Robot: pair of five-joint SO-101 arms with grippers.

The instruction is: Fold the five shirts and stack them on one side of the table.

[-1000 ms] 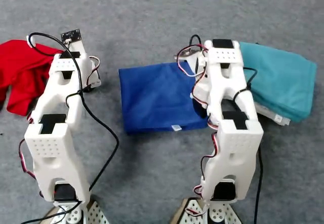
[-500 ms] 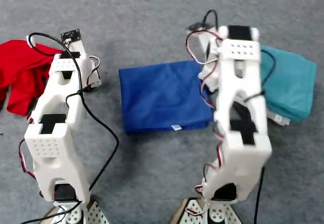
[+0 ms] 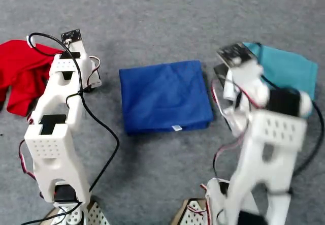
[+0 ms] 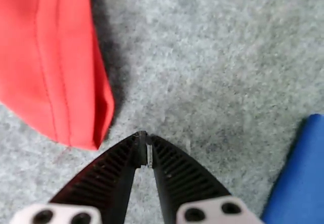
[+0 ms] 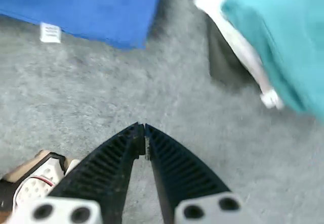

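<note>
A folded blue shirt (image 3: 165, 95) lies flat in the middle of the grey table (image 3: 152, 27). At the left edge a red shirt (image 3: 20, 75) lies crumpled. On the right a folded teal shirt (image 3: 287, 70) rests on a white one (image 5: 238, 42). My left gripper (image 4: 143, 148) is shut and empty over bare table, between the red shirt (image 4: 50, 57) and a corner of the blue shirt (image 4: 304, 183). Shut and empty too, my right gripper (image 5: 142, 133) hangs over the gap between the blue shirt (image 5: 86, 6) and the teal shirt (image 5: 278, 37).
The left arm (image 3: 58, 108) stretches along the table's left side beside the red shirt. The right arm (image 3: 269, 128) stands between the blue shirt and the teal stack. A white label (image 3: 176, 128) marks the blue shirt's near edge. Bare table lies in front of the blue shirt.
The right arm has come off the blue shirt's right edge, swinging right and back toward its base, so the whole blue shirt now shows. The left arm has kept still.
</note>
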